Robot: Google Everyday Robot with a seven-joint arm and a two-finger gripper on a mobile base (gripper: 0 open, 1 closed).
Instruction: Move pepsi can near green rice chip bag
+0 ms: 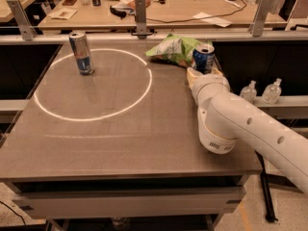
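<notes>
The pepsi can (204, 57) stands upright at the far right of the grey table (120, 143), touching the right end of the green rice chip bag (174, 48). The bag lies flat near the table's back edge. My gripper (204, 70) reaches in from the right. Its cream fingers (192, 73) sit on either side of the can's lower part and are opening. My white arm (240, 129) stretches back over the table's right edge. The can's base is hidden behind the gripper.
A slim silver and blue can (82, 53) stands at the back left inside a white light ring (91, 117). Metal posts (140, 16) rise along the back rail. Two small bottles (249, 91) stand off the right edge. A cluttered wooden bench (183, 6) lies behind.
</notes>
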